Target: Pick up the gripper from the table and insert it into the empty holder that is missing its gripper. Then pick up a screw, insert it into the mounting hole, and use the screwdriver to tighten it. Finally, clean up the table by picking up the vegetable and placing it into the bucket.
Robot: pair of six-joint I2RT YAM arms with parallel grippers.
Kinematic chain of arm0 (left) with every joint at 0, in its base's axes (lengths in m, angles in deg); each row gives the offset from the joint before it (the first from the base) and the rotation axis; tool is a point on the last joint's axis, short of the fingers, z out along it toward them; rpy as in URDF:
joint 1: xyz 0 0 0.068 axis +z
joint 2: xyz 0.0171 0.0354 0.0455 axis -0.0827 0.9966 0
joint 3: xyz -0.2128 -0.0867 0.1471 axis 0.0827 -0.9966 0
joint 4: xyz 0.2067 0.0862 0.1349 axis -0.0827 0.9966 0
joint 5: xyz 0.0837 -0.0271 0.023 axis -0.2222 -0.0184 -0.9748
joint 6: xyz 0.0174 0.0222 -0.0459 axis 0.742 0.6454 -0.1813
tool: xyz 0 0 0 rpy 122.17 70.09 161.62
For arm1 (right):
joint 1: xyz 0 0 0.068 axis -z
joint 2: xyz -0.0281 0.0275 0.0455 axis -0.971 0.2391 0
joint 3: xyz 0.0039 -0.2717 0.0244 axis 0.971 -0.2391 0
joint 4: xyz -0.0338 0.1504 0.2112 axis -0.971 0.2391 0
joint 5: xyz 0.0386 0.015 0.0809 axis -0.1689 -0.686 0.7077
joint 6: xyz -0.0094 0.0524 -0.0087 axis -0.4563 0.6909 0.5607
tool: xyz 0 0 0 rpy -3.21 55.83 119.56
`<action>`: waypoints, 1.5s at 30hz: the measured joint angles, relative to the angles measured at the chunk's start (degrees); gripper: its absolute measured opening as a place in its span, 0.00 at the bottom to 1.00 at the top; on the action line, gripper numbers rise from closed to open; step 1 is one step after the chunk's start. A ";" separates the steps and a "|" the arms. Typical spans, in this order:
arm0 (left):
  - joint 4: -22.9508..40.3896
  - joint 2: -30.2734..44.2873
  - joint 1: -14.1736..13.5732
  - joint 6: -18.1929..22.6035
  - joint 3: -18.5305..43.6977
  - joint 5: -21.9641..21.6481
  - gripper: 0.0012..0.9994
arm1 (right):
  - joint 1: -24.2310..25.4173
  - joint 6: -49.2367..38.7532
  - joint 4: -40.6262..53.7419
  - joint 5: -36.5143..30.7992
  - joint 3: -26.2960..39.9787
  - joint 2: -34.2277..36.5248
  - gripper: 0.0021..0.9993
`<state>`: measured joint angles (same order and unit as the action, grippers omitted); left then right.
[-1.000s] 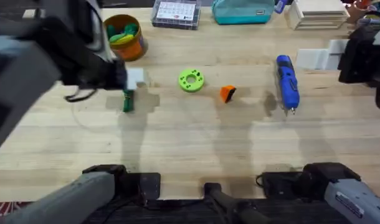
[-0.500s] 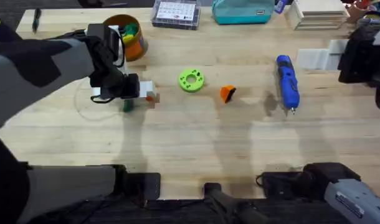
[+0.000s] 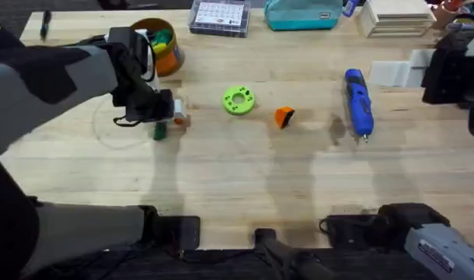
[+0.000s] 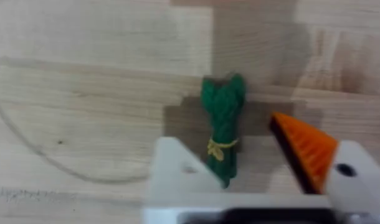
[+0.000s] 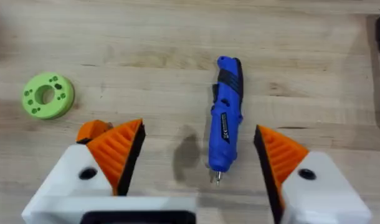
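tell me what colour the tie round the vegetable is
Yellow: a thin band around the dark-green vegetable, about halfway down. The left wrist view shows it best.

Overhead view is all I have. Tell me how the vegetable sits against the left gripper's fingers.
Observer: In the left wrist view the vegetable lies on the table between the open fingers of the left gripper, nearer the bare white one.
Operator: Describe the finger pads.
Observer: One finger carries an orange ribbed pad; the other finger has none.
Operator: Now check the right gripper.
Observer: The right gripper is open, both orange pads on, and the screwdriver lies on the table, bit toward it.
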<state>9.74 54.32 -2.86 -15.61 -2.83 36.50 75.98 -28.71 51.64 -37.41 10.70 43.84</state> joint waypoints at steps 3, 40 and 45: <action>1.28 -0.03 0.38 -1.57 0.17 -0.78 0.94 | -0.01 0.00 0.01 0.00 0.00 0.00 0.99; -22.39 -69.14 -0.81 -31.05 -41.08 2.81 0.99 | 0.00 0.00 0.02 0.00 0.00 0.00 0.99; -25.92 -71.60 -0.81 -19.31 -44.67 8.27 0.99 | -0.02 0.00 0.02 0.00 0.00 0.00 0.99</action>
<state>-16.19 -17.28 -3.66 -34.93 -47.50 44.77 75.96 -28.71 51.66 -37.41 10.70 43.84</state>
